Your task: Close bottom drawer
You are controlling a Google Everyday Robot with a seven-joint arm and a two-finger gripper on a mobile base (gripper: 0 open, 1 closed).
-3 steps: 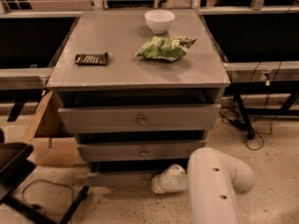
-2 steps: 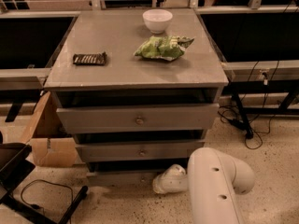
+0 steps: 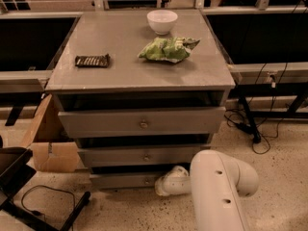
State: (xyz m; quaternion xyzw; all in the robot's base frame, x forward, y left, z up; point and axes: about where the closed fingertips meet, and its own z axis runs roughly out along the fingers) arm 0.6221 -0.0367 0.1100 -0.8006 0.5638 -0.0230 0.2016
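A grey three-drawer cabinet stands in the middle of the camera view. The bottom drawer has the slimmest front and sits low near the floor, pulled out only a little, with a dark gap above it. The mid-width drawer and the widest top drawer stick out further. My white arm reaches in from the lower right. My gripper is down at the right end of the bottom drawer's front, up against it.
On the cabinet top are a white bowl, a green chip bag and a dark snack bar. A cardboard box stands left of the cabinet. A black stand base and cables lie on the floor.
The view has shifted slightly. The arm and upper drawers stand much as before, but the bottom drawer is in a little further and the gripper has begun to open.
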